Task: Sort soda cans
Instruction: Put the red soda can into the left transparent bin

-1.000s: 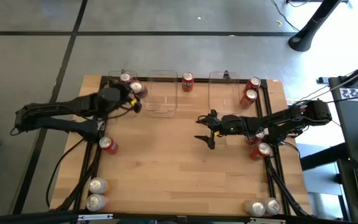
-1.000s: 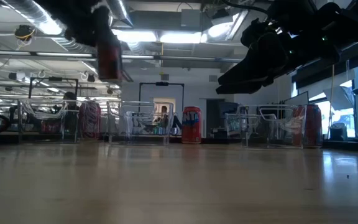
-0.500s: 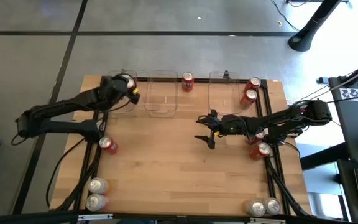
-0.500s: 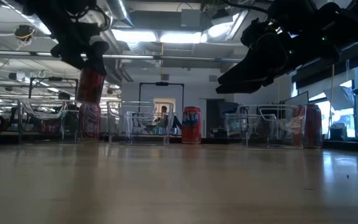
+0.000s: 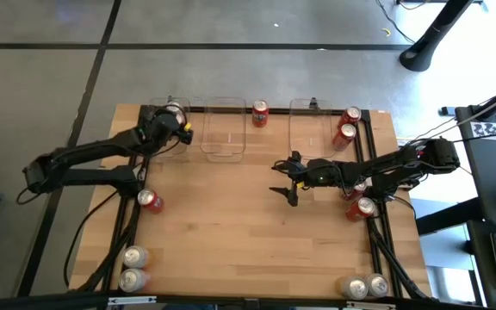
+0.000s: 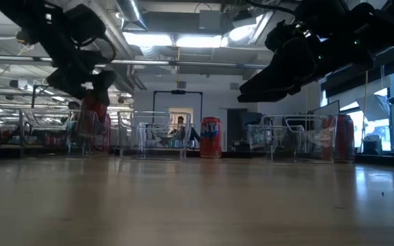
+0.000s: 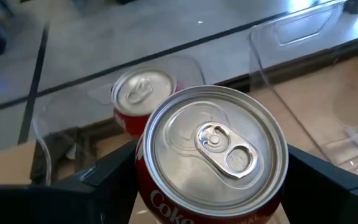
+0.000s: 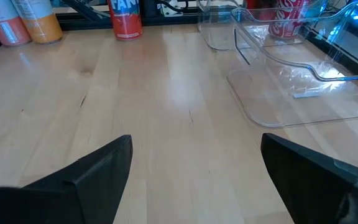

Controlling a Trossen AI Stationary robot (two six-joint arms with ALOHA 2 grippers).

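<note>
Over the last second the left gripper [image 5: 176, 126] lowers its red cola can [image 7: 213, 152] into the far-left clear bin [image 5: 164, 129]: in the low view the can [image 6: 93, 119] drops from high in the picture to the level of the bin walls. Left wrist view: the fingers are clamped on opposite sides of this upright can, silver top facing the camera, and a second red can [image 7: 143, 94] stands just beyond it inside the same bin. The held can is still some centimetres above the bin floor, beside a can of like colour. The right gripper [image 5: 288, 178] hangs unchanged above the table's centre, fingers apart and empty, with the wooden table [image 8: 135, 112] beneath them in its wrist view. The middle bin [image 5: 223, 129] and right bin [image 5: 310, 127] are seen without cans inside. Unsorted cans remain: a Fanta can [image 5: 259, 113] between those two bins, a red pair [image 5: 348, 125] at the far-right corner, two more [image 5: 357, 200] at the right rail by the right arm, one red can [image 5: 150, 201] at the left edge, a silver pair [image 5: 133, 269] at the near-left corner and another pair [image 5: 363, 287] at the near-right corner. By this count sorting is at an early stage; the step in hand is the release of the held can, which appears to call for opening the fingers and a straight lift clear of the neighbouring can.
</note>
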